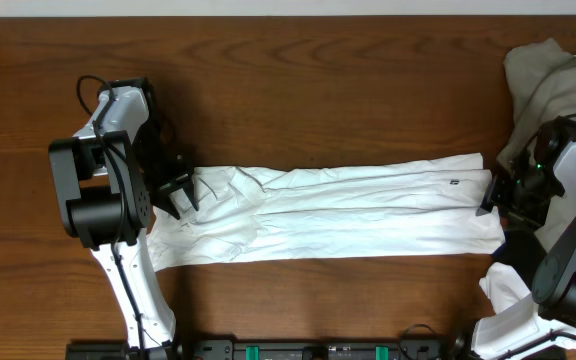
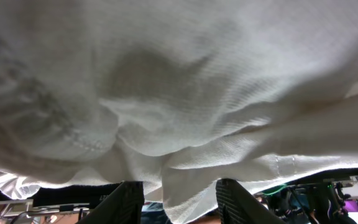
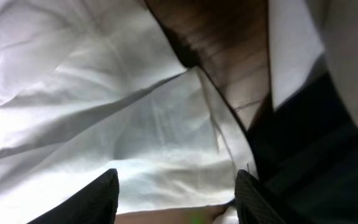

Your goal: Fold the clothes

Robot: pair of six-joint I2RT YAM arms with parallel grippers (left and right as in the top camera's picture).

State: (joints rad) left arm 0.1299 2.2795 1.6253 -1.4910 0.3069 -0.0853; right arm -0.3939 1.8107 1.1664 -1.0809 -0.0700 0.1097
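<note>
Dark wooden table (image 1: pixel 298 90) carries white trousers (image 1: pixel 338 215) laid flat across its middle, legs together, waist rumpled: seemingly halved lengthwise, with the crosswise folds left to do. Left gripper (image 1: pixel 180 190) sits at the waist, cloth bunched between its fingers, grip unclear; right gripper (image 1: pixel 494 195) stands open over the cuffs. Other clothes (image 1: pixel 548 75) wait at the right

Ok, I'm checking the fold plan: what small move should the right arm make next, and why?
Probably shut the right gripper on the garment's right end: its jaws stand apart over that edge, the garment lies stretched flat, and the left gripper sits at the other end.
</note>
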